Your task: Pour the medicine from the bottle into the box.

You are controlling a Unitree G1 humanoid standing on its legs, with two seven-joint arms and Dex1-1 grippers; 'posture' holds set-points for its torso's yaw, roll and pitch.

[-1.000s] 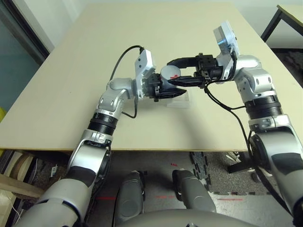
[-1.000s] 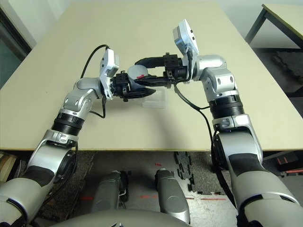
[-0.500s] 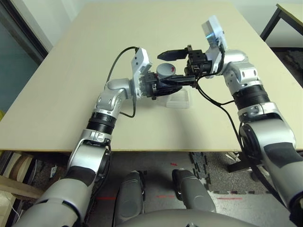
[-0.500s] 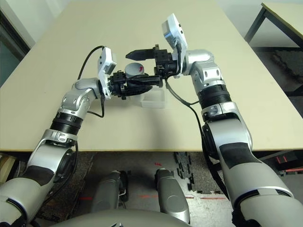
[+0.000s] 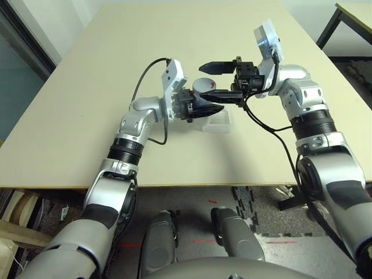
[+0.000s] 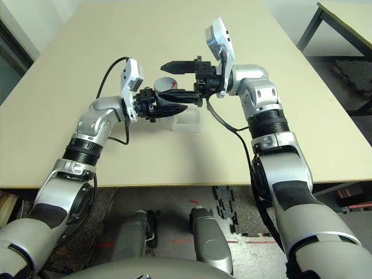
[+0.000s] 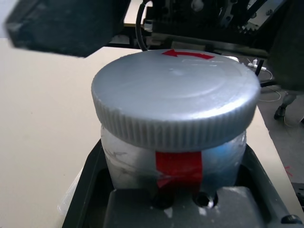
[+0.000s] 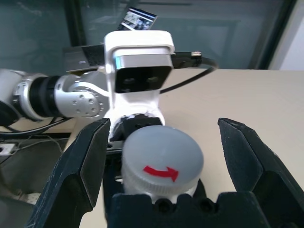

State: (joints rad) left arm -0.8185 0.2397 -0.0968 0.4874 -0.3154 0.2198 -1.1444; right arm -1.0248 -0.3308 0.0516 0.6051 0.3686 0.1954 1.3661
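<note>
The box (image 5: 214,122) sits on the bench (image 5: 87,104), just below the bottle (image 5: 200,96), which the left pincer (image 5: 204,108) clamps. The right pincer (image 5: 214,80) gapes wide around the cap (image 8: 163,158), not touching. If it closes off-centre, the cap may slip or the bottle twist loose above the box.

Left wrist view. The bottle (image 7: 175,166), a whitish cylinder with a strip of red tape (image 7: 179,167) on its side, sits clamped in the left gripper (image 7: 173,199), whose black body cradles its lower part. A grey ribbed screw cap (image 7: 175,102) closes the bottle; a red arrow (image 7: 188,54) is printed near the cap's far edge. A blurred black finger (image 7: 66,23) of the other gripper hangs beside the cap. The beige table (image 7: 42,133) lies beneath.
</note>
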